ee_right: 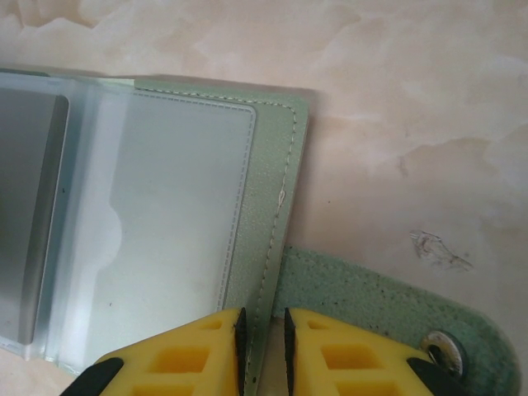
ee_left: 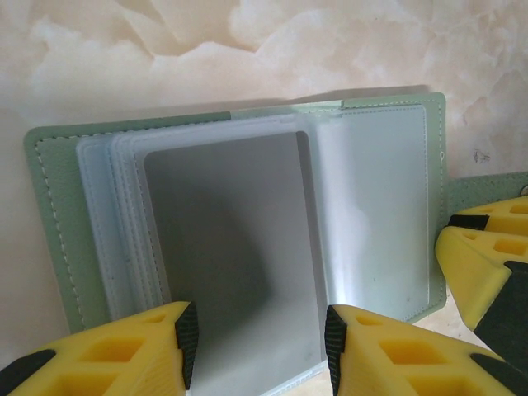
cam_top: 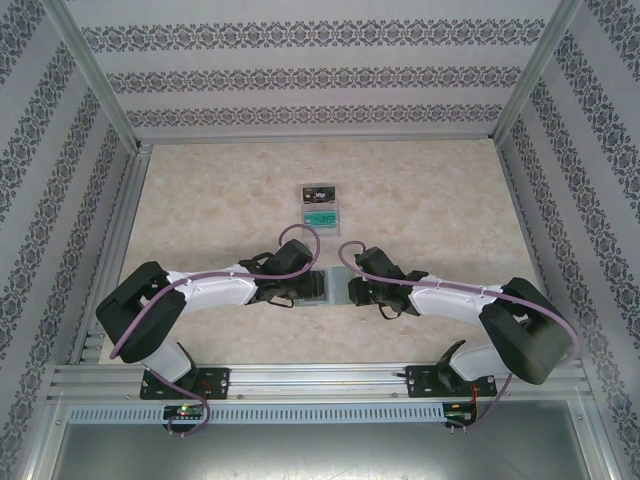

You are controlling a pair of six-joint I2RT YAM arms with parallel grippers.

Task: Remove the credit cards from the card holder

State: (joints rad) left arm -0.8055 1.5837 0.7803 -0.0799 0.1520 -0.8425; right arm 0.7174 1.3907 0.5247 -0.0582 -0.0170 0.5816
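The sage-green card holder lies open on the table between both arms. Its clear plastic sleeves lie stacked flat on the left cover. A grey panel fills the front sleeve; I cannot tell if it is a card. My left gripper is open, its fingertips either side of that sleeve's near edge. My right gripper is shut on the holder's right cover edge, beside the closure tab. Two credit cards, a black one and a teal one, lie in the tray behind.
The pale grey tray sits on the marble-patterned table, just beyond the grippers. Patterned walls and aluminium rails enclose the table on three sides. Both arms reach inward from the near rail.
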